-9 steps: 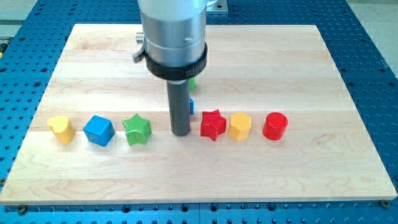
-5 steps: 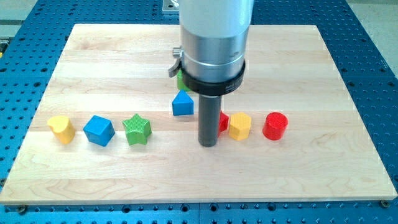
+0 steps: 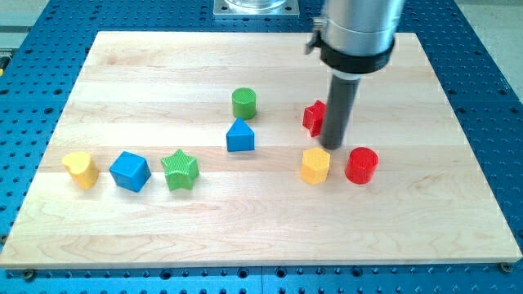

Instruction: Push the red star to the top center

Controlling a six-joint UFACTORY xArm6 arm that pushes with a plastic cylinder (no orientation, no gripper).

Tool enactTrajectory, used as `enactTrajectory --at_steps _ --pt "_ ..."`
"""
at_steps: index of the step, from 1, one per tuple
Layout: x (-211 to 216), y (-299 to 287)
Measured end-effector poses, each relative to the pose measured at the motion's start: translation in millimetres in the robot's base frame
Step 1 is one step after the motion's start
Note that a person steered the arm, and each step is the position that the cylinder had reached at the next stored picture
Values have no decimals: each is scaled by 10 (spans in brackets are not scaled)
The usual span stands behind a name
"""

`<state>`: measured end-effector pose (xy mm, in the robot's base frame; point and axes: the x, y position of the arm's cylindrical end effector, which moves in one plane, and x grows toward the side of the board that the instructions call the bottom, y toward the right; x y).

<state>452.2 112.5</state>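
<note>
The red star [image 3: 314,117] lies right of the board's middle, partly hidden behind my rod. My tip [image 3: 333,147] rests on the board just below and to the right of the star, touching or nearly touching it. The tip stands above the gap between the yellow hexagon block [image 3: 315,166] and the red cylinder [image 3: 361,165].
A green cylinder [image 3: 243,104] and a blue triangular block [image 3: 239,135] sit near the middle. A green star [image 3: 180,170], a blue cube [image 3: 130,171] and a yellow heart [image 3: 80,169] form a row at the view's left. The wooden board [image 3: 122,73] lies on a blue perforated table.
My rod moved right and toward the view's top. The red star left the row beside the yellow hexagon and now sits higher and to the right.
</note>
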Motion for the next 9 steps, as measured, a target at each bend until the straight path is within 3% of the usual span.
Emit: enactTrajectory --at_steps 1,3,5,7,9 --pt "-381 -465" --pt "-874 -467" --pt "-1138 -90" --pt "-1278 -1039" --pt "-1278 -567"
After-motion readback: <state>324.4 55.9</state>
